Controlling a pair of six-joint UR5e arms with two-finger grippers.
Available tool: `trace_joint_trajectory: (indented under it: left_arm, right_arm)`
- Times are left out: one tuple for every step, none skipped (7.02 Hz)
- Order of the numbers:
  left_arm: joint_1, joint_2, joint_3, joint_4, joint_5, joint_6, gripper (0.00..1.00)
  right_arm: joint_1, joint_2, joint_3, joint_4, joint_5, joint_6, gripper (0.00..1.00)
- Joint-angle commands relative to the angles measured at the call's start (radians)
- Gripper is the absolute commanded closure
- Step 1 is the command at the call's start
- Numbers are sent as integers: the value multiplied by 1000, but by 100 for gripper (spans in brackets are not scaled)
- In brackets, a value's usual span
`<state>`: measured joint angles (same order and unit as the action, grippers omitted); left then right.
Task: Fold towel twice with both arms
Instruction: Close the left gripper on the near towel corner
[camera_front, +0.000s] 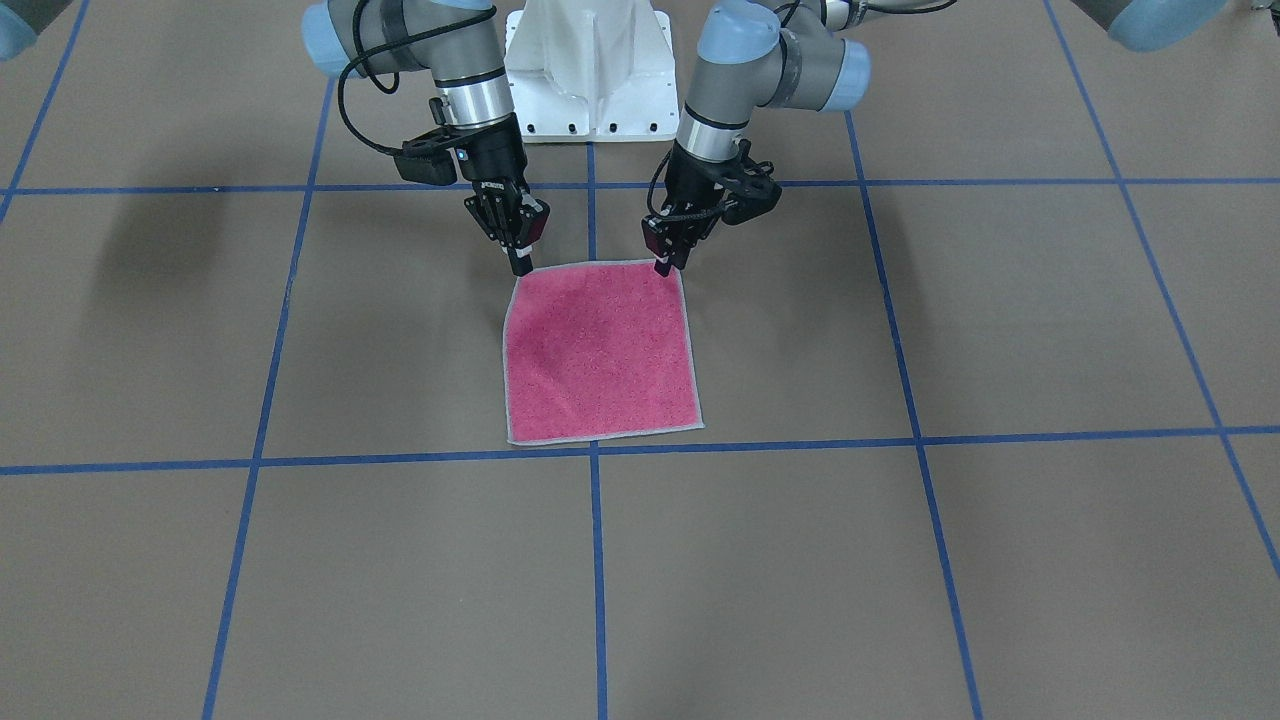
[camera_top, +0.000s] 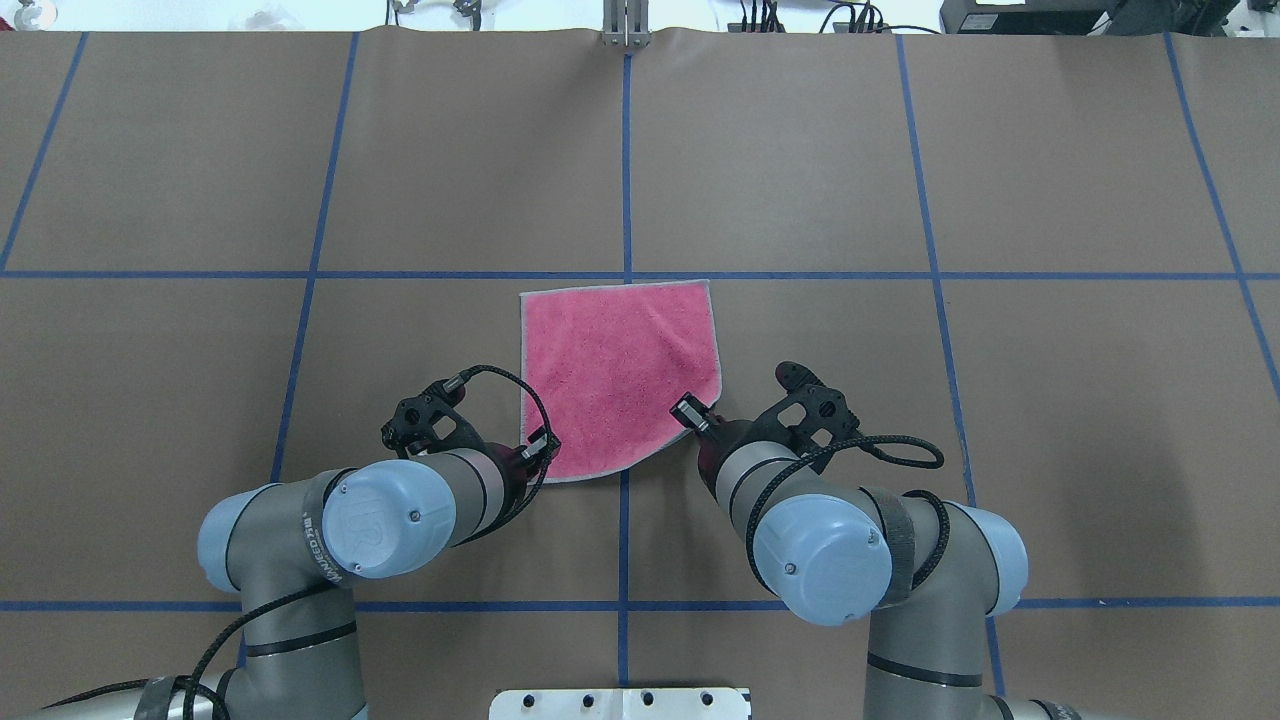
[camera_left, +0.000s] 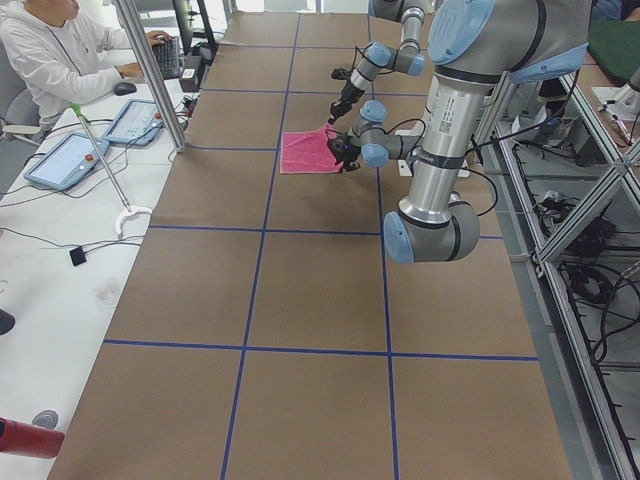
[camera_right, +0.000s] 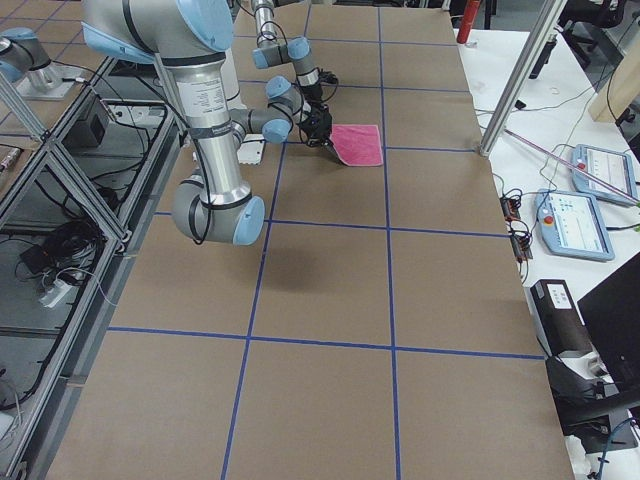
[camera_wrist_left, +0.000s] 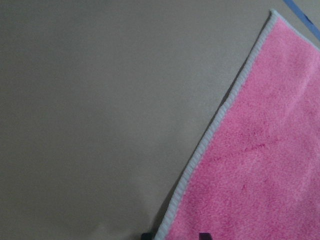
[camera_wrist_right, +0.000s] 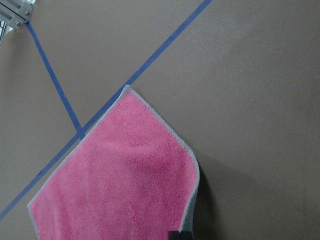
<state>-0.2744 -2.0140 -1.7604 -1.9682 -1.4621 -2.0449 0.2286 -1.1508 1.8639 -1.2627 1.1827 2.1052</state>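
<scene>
1. Our right claw (camera_front: 520, 262) is clenched on a corner of the towel (camera_front: 600, 350). Its wrist view shows that corner curled up off the table (camera_front: 300, 580), with a shadow beneath.
2. Our left claw (camera_front: 665, 262) is still part open at the neighbouring corner. The hem runs straight in between its fingers.
3. Out from both claws, away from the robot, the towel lies flat, pink face up. Its far edge stops just short of a tape line (camera_front: 800, 444).
4. We judge this the start of the first fold, since nothing is doubled over yet.
5. To do it well, we should raise both corners together and keep the edge between the claws taut and level. We then carry it straight over to the far edge and lower it hem onto hem before letting go.
6. If one claw leads, the fold will likely skew. With too little height, the cloth may drag.
</scene>
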Motion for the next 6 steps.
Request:
trace_joint_trajectory:
  left_arm:
    - [0,0,-4,0,0,2,62]
    - [-2,1,-5,2,-1,6,48]
    - [-5,0,-11,2,-3,37,44]
    - [-6,1,-11,3,-4,38,44]
    - [-6,1,-10,3,-4,38,44]
    - [-5,1,-7,5,-4,38,44]
  right_arm:
    - [1,-1,1,2,0,-1,100]
    - [1,-1,0,2,0,-1,100]
    - [3,-1,0,2,0,-1,100]
    - [3,-1,0,2,0,-1,100]
    - [1,-1,0,2,0,-1,100]
    - [1,-1,0,2,0,-1,100]
